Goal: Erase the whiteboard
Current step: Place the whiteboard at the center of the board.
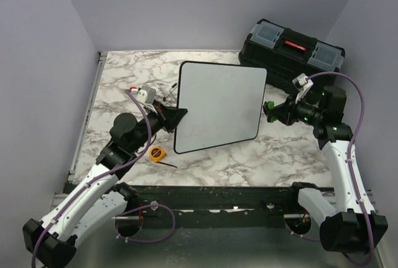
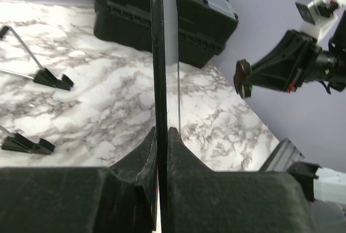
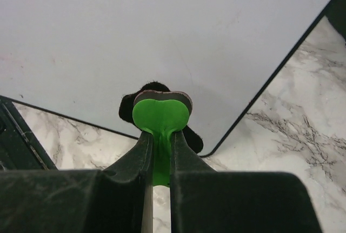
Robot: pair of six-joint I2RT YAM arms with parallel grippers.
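Observation:
The whiteboard is white with a thin black rim, its face blank, and is held tilted above the marble table. My left gripper is shut on its left edge; in the left wrist view the rim runs edge-on between the fingers. My right gripper is shut on a green eraser with a dark felt face, just off the board's right edge. In the right wrist view the eraser sits in front of the board's white face, a small gap away.
A black toolbox with a red latch stands at the back right, behind my right arm. A small yellow object lies near the board's lower left corner. The metal wire easel stand lies on the table at the left.

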